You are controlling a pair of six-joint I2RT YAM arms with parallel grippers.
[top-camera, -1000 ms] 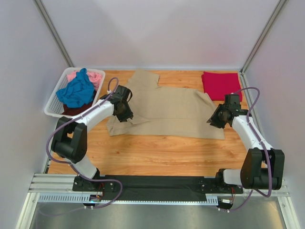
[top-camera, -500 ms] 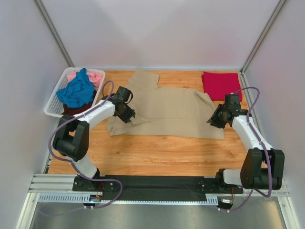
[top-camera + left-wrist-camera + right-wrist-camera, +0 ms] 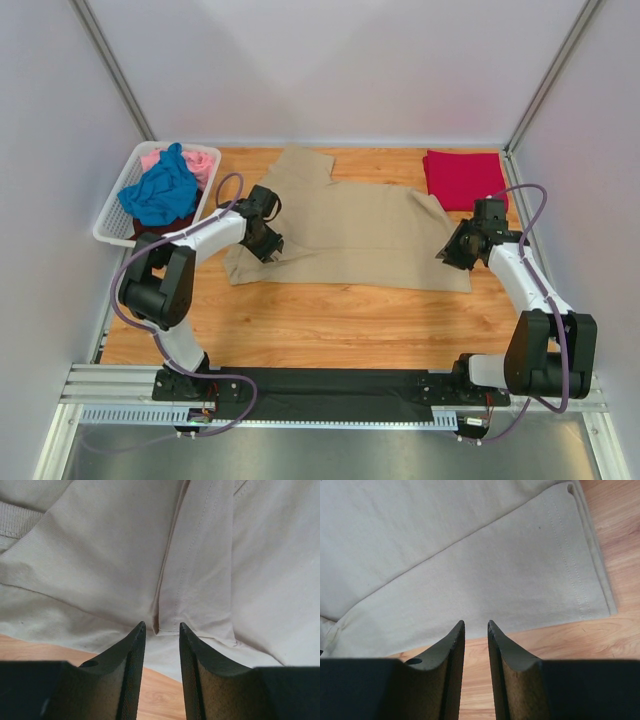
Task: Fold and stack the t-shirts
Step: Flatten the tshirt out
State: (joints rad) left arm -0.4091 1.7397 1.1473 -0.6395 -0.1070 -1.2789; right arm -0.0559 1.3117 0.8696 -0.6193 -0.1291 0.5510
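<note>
Top view: tan t-shirt (image 3: 350, 235) lies spread on the wooden worktop (image 3: 330, 320), roughly central. One sleeve points to the far edge. The left near part is bunched, with a flap folded over.

Crimson t-shirt (image 3: 462, 178) is folded into a flat rectangle at the far right corner, apart from the tan one.

White lattice basket (image 3: 110, 225) sits at the far left. Inside it, the blue t-shirt (image 3: 160, 190) is crumpled on top, the pink t-shirt (image 3: 197, 160) is behind it at the far end, and the dark t-shirt (image 3: 150, 232) shows just below the blue at the near end.

Left pincer (image 3: 268, 242) is over the bunched left near part of the tan shirt. Left wrist view (image 3: 161, 627): jaws stand partly spread with nothing between them. A stitched fold edge of the tan cloth (image 3: 200, 580) runs away from just beyond the tips, and bare wood shows beneath near the bottom. Contact with the cloth cannot be told.

Right pincer (image 3: 447, 256) is at the shirt's right near edge. Right wrist view (image 3: 476, 624): jaws are narrowly apart and grip nothing, with wood visible in the gap. The tips are at the near border of the tan cloth (image 3: 495, 580). The double-stitched hem and its corner lie to the right.
</note>
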